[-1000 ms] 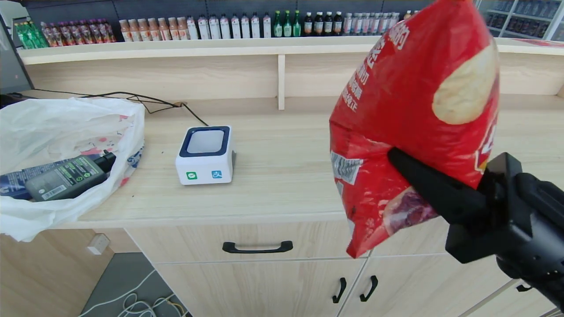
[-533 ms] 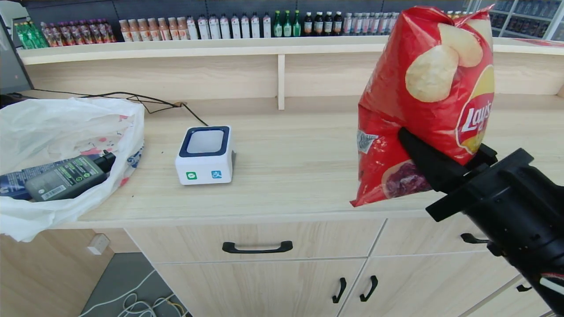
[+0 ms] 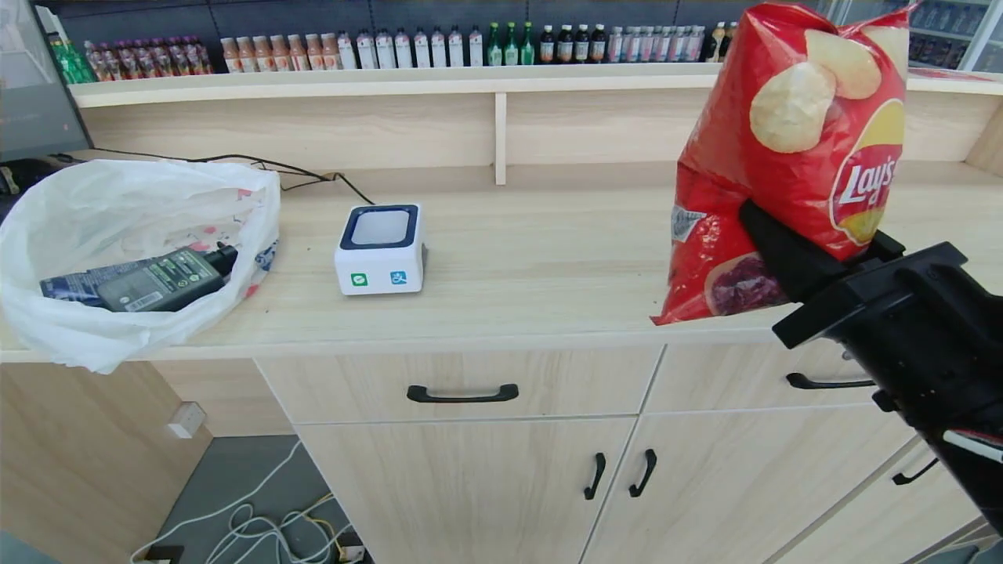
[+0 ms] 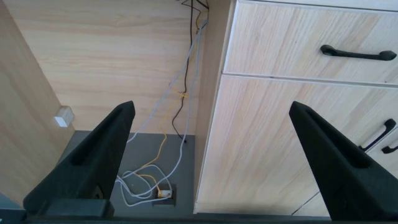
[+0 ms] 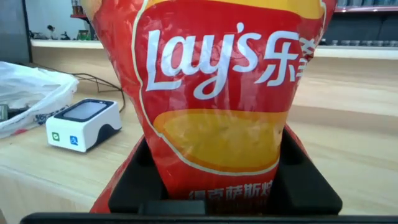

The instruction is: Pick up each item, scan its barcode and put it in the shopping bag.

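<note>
Left gripper point(image 4: 211, 143), jaws spread wide and empty, by cabinet doors point(image 4: 273, 143) lower than the scanner point(image 3: 381, 249), white shopping bag point(image 3: 141, 211) left of the scanner holding a dark bottle point(image 3: 161, 280), red chip bag point(image 3: 791, 157) upright well right of the scanner, clamped in the right gripper point(image 3: 819, 235).
</note>
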